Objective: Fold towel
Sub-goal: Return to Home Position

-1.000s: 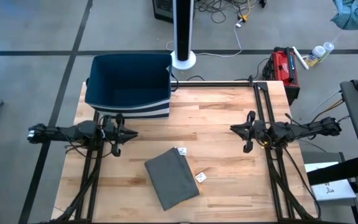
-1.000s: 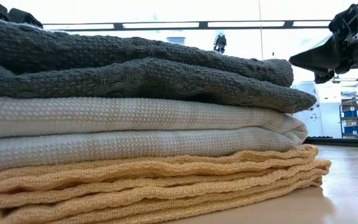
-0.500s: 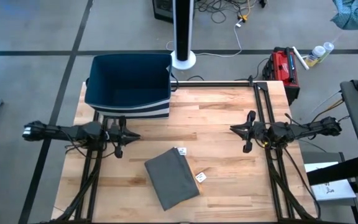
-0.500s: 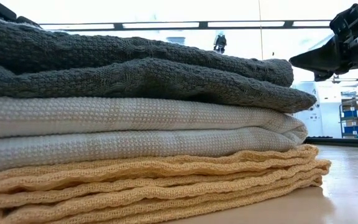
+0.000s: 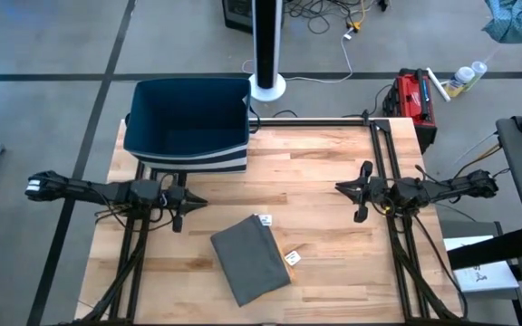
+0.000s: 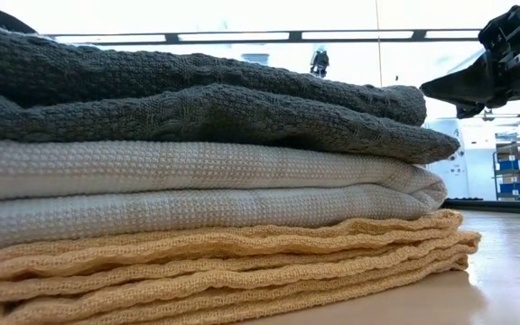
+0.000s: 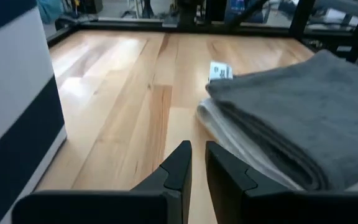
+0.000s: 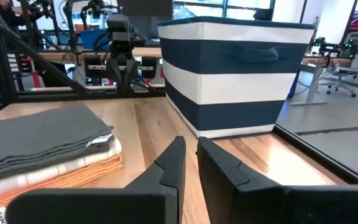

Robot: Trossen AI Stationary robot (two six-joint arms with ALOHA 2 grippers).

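Three folded towels fill the foreground of the table-level view, stacked flat on the desk (image 5: 324,154). The gray towel (image 6: 197,99) lies on top, a white waffle-weave towel (image 6: 197,190) in the middle and an orange towel (image 6: 224,262) at the bottom. Their folded edges step outward toward the lower right of the frame. The gray weave is thick and knobbly and sags slightly over the layers below. The pile looks soft but settled, with no corner trailing loose.

From overhead, the stack sits at the lower centre of the frame, turned at an angle, and only the gray top shows. Two small white tags (image 5: 292,259) poke out along its right edge.

Behind it, the left arm (image 5: 134,192) reaches in from the left of the frame and the right arm (image 5: 415,190) from the right. Both are well apart from the pile. Each arm's jaws are drawn to a narrow slit and hold nothing. A dark arm (image 6: 504,63) at the upper right of the table-level view is probably the right one, though that view alone does not settle it.

Folding and stacking appear finished, and the step in hand looks like the retreat to rest. That move calls only for both arms to park clear of the stack without brushing it.

At the upper left of the desk stands a navy-and-white striped basket (image 5: 193,161).
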